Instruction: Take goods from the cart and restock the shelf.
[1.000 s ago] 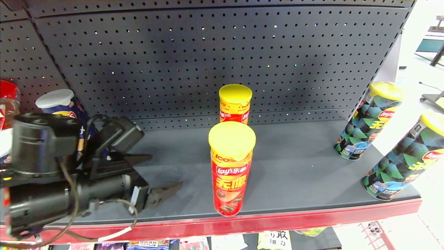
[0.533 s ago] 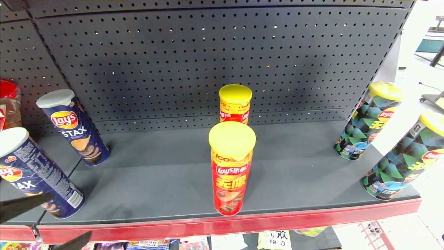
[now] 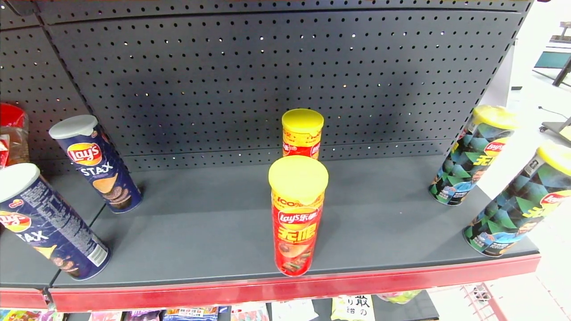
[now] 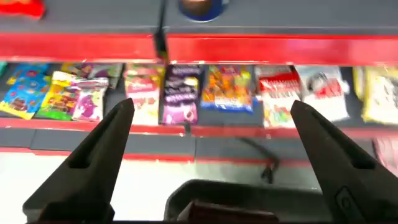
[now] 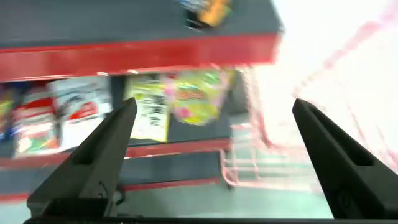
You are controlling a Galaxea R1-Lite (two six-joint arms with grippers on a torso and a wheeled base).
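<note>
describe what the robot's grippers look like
The left gripper has two matte black fingers. They are wedge-shaped, broad at the base and tapering to blunt tips, with a dark rounded housing between their bases. The right gripper has matching black tapered fingers.

Yellow-lidded red can [image 3: 295, 236]; navy can [image 3: 100, 169]; packets [image 4: 180, 93] seemingly multicoloured.

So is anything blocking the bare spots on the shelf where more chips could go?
Nothing visible does. The shelf is bare between the blue cans and the red cans, and between the red cans and the patterned cans. The left gripper and right gripper are open, holding nothing.
</note>
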